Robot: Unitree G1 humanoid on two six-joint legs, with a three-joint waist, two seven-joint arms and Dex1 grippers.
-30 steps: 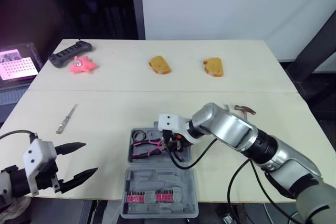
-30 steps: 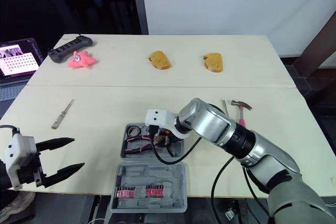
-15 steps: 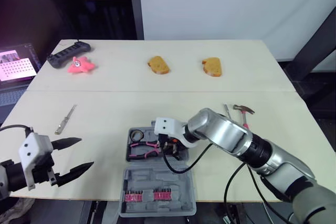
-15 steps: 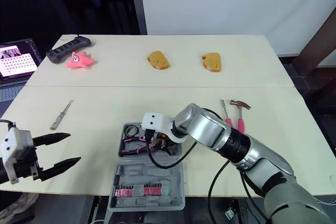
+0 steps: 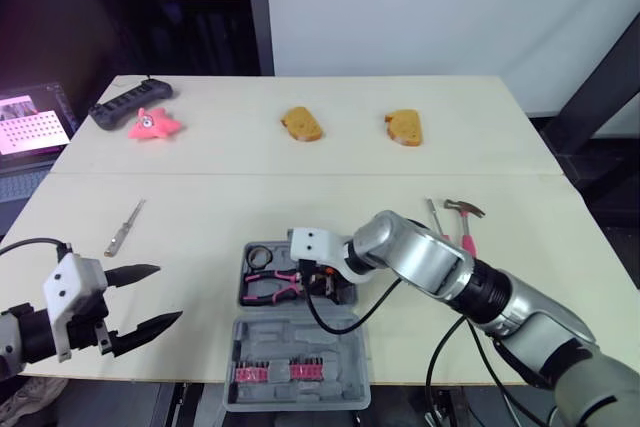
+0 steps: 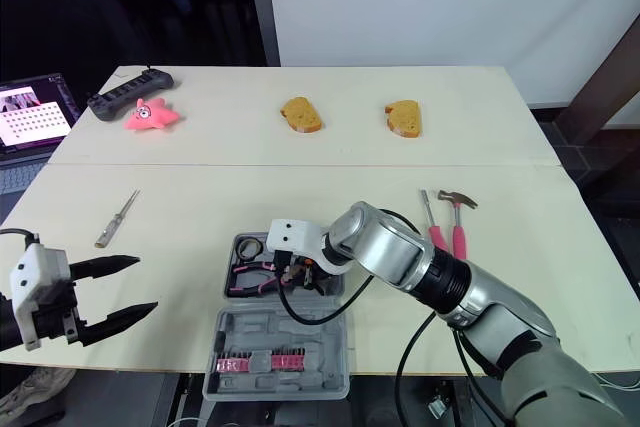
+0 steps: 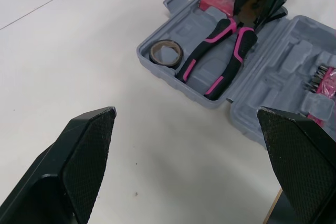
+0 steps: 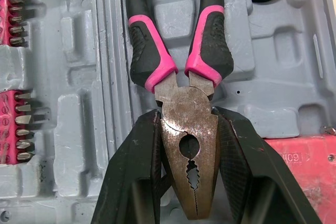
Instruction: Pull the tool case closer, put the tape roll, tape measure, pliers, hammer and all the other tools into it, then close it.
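- The right gripper (image 5: 321, 283) reaches down into the tool case, its two black fingers closed against either side of the head of the single pair of pliers (image 8: 188, 108).
- The pliers lie flat in the tray, with their pink and black handles pointing to nine o'clock from the gripper.
- One tape roll (image 7: 154, 52) sits in the tray's corner at about ten o'clock, and one red tape measure (image 8: 299, 156) lies just beside the gripper.
- The tool case (image 5: 296, 339) lies open at the near edge. Its lid spreads toward six o'clock and carries two bit strips (image 5: 252, 375).
- Still on the table at two o'clock are one hammer (image 6: 457, 232) and, just beside it, one slim pink-handled tool (image 6: 430, 222).
- One screwdriver (image 5: 125, 227) lies alone, well apart, between nine and ten o'clock.
- The left gripper (image 5: 140, 297) hangs near nine o'clock, its fingers spread wide and holding nothing.
- Farther back lie two bread pieces (image 5: 303, 124), at twelve and one o'clock.
- Toward half past ten there is one pink toy (image 5: 152, 124), touching one black controller (image 5: 125, 102).
- The table (image 5: 200, 192) is pale and plain, with a seam running across its middle.
- Behind it stand a white wall (image 5: 400, 7) and a dark recess, with a lit screen (image 5: 30, 122) at the far left.
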